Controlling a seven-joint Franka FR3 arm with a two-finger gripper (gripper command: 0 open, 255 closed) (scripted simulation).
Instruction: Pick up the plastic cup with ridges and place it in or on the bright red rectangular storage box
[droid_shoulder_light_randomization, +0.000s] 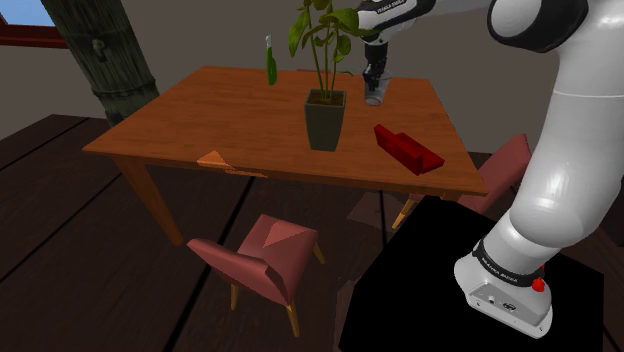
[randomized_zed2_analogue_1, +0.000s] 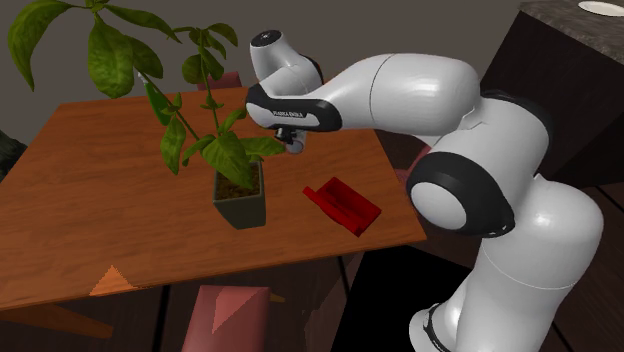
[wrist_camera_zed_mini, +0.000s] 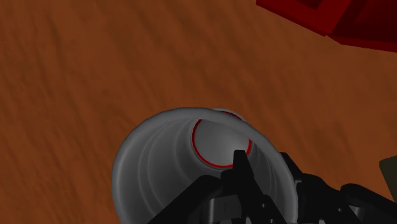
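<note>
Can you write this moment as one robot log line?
end effector: shut on grey ridged cup | cup: over table, not in red box | red box: empty | next: likely carry to box

Wooden table, pink chairs, dark floor

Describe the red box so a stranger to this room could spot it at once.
Find the wooden table. A potted plant in a dark square pot stands on it; to the shoulder view's right of that pot, near the table's edge, lies the red box. It is low, open and bright red, unlike the grey cup and green bottle.
</note>
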